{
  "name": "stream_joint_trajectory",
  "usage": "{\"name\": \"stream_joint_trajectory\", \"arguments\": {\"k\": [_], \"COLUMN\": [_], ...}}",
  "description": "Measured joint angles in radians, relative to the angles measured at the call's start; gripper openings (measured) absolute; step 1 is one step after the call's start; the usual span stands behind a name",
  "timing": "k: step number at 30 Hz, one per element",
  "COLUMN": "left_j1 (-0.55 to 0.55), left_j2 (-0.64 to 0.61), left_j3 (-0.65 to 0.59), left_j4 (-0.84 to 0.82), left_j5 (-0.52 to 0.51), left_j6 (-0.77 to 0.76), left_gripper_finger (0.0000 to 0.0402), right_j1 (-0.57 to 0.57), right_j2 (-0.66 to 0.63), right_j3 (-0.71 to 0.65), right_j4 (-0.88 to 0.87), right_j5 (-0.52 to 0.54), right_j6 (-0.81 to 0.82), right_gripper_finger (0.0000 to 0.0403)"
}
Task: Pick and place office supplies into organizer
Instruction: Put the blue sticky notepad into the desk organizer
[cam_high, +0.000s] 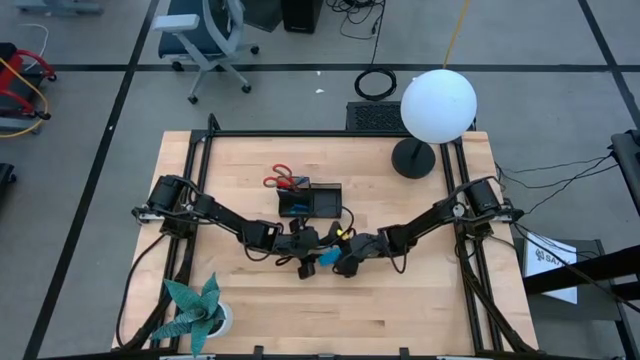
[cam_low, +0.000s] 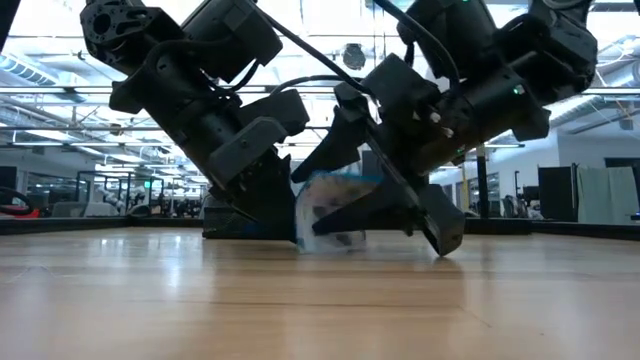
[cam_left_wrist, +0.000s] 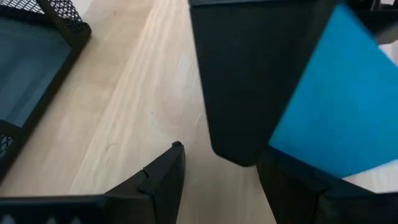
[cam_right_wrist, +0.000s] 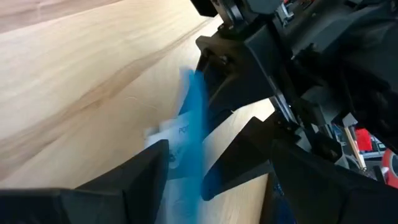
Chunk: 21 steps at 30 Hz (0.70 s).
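The blue square notepad (cam_high: 330, 258) stands tilted on its lower edge on the wood near the table's middle, between my two grippers. My left gripper (cam_left_wrist: 221, 171) is open, low at the pad's left, with one finger beside it. My right gripper (cam_right_wrist: 217, 149) is open and comes in from the right; the pad (cam_right_wrist: 193, 118) stands edge-on between its fingers. The black mesh organizer (cam_high: 325, 200) sits just beyond, toward the far edge, with blue items in it. The red-handled scissors (cam_high: 283, 180) lie at its far left corner. My left gripper is open, and the notepad's lower corner (cam_left_wrist: 348, 168) runs behind one of its fingers (cam_left_wrist: 298, 186); the pad seems to lean on that finger, with its bottom edge (cam_low: 330, 243) on the table. My right gripper's fingers stand on either side of the pad; whether they touch it I cannot tell.
A lamp with a white globe (cam_high: 438, 105) and a round black base (cam_high: 413, 158) stands at the far right. A teal paper plant (cam_high: 195, 310) sits at the near left corner. Bare wood lies toward the near edge and the right.
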<state>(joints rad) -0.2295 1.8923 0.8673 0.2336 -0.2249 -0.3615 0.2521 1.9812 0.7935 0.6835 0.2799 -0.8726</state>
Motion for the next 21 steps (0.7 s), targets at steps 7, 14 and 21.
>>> {"name": "stream_joint_trajectory", "arguments": {"k": [7, 14, 21], "left_j1": [-0.001, -0.001, -0.002], "left_j2": [0.0, 0.0, 0.0], "left_j3": [0.0, 0.0, 0.0], "left_j4": [0.002, -0.002, -0.005], "left_j5": [0.0, 0.0, -0.001], "left_j6": [-0.001, 0.0, 0.003], "left_gripper_finger": [0.0204, 0.0204, 0.0204], "right_j1": [0.018, 0.025, 0.016], "right_j2": [0.0, 0.001, 0.002], "right_j3": [0.003, 0.003, 0.002], "right_j4": [0.018, 0.012, 0.018], "right_j5": [0.008, 0.002, -0.126], "right_j6": [-0.003, 0.03, 0.155], "right_gripper_finger": [0.0276, 0.0224, 0.0074]}}
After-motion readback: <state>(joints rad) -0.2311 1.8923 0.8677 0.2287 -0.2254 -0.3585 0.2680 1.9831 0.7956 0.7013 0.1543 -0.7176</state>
